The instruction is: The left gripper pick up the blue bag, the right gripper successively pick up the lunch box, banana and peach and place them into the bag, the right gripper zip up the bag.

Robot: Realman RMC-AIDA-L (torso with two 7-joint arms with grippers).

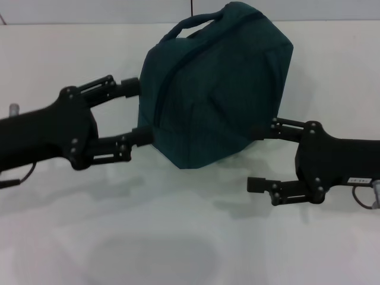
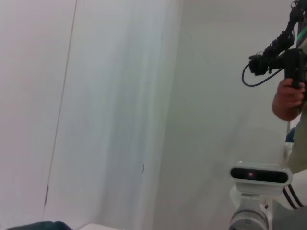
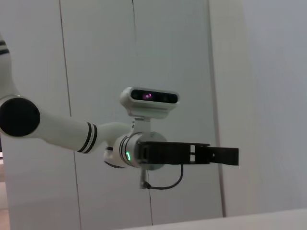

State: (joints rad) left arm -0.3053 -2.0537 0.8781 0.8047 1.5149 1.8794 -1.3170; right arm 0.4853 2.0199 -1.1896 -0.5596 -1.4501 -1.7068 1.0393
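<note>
Head view: dark teal fabric blue bag [image 1: 217, 89] sits upper centre, apparently closed; lunch box, banana and peach not visible. Left gripper [image 1: 138, 112], fingers spread, is above the bag's left side; right gripper [image 1: 261, 157], fingers spread, lower right

Left wrist view: walls, the opposite arm's camera and a person; right wrist view: the opposite arm

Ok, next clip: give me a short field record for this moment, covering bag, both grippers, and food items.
blue bag: on the white table, looks zipped shut, handles on top
left gripper: open, fingers above the bag's left side
right gripper: open, at the bag's lower right, one finger by the fabric, holding nothing
lunch box, banana, peach: not visible in any view
</note>
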